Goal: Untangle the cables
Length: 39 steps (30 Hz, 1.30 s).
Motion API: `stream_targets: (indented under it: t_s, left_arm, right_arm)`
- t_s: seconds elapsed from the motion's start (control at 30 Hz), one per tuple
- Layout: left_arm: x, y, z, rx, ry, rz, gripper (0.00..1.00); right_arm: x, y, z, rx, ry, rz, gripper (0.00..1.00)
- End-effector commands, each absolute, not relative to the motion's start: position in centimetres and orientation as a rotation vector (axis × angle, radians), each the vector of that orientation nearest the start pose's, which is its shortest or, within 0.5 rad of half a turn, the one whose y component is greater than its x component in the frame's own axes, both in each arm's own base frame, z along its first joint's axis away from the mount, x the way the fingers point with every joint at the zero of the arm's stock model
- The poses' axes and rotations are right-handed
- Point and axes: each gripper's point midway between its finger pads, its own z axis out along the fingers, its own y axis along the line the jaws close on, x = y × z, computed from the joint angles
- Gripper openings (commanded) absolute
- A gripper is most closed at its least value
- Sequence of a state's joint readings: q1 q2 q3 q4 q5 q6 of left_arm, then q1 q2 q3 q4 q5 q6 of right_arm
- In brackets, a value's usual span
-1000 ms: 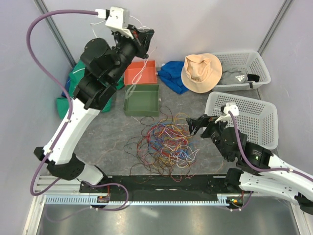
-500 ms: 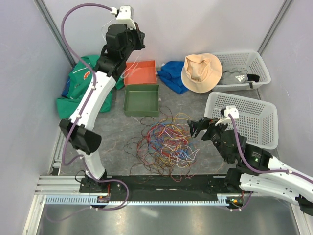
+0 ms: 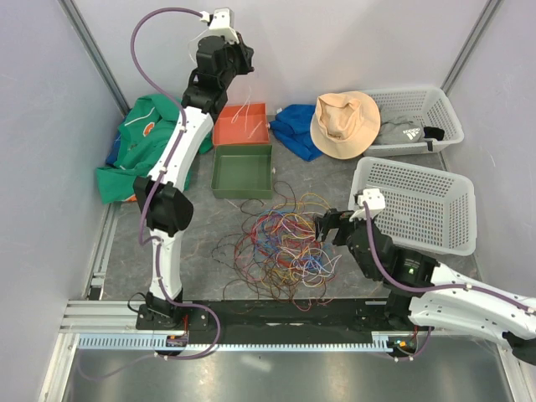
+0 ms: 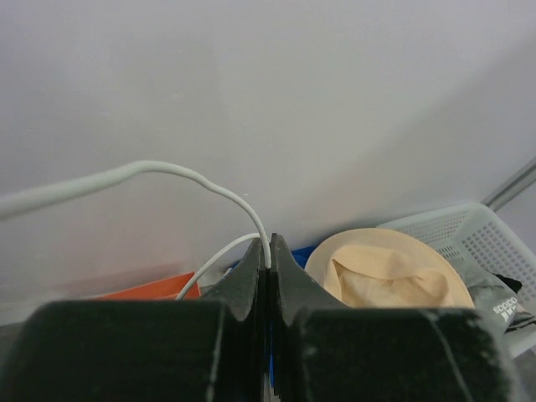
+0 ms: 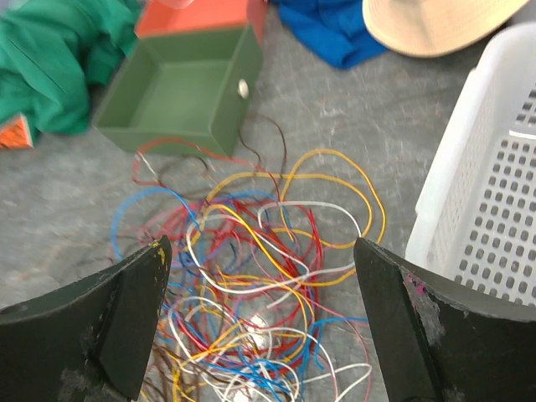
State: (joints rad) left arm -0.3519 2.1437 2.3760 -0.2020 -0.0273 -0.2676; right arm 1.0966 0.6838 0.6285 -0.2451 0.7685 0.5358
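Note:
A tangle of cables (image 3: 280, 243), red, orange, yellow, white, blue and brown strands, lies on the grey table in front of the green tray; it also shows in the right wrist view (image 5: 260, 285). My left gripper (image 3: 240, 60) is raised high at the back, over the orange tray, shut on a white cable (image 4: 209, 180) that loops up from its tips. In the top view thin white strands (image 3: 243, 113) hang below it into the orange tray. My right gripper (image 3: 325, 226) is open, jaws wide apart, high above the tangle's right edge.
A green tray (image 3: 243, 171) and an orange tray (image 3: 240, 126) stand behind the tangle. Two white baskets (image 3: 419, 201) sit at the right. A tan hat (image 3: 345, 124), blue cloth (image 3: 295, 126) and green cloth (image 3: 138, 138) lie at the back.
The left arm has moved down and back, carrying the white cable above the orange tray. The right gripper has moved left and lower toward the tangle.

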Motion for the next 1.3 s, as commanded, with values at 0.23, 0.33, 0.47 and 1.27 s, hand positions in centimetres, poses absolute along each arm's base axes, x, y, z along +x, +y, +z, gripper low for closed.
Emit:
stream_targets:
  t_s: [0.23, 0.33, 0.47, 1.27]
  left_arm:
    - [66.2, -20.5, 38.3, -0.011, 1.437, -0.447, 0.02]
    - [67.4, -20.1, 37.1, -0.028, 1.418, -0.446, 0.02]
    - [68.5, -20.3, 34.3, -0.028, 1.446, -0.448, 0.02]
    - [66.3, -18.5, 29.3, -0.012, 1.655, -0.324, 0.72]
  right_arm:
    - [21.6, 19.0, 20.2, 0.031, 1.837, 0.446, 0.98]
    - [21.8, 19.0, 19.6, 0.027, 1.844, 0.424, 0.98]
    - [22.0, 19.0, 18.9, 0.018, 1.858, 0.381, 0.98]
    - [21.6, 19.4, 19.5, 0.032, 1.855, 0.450, 0.98]
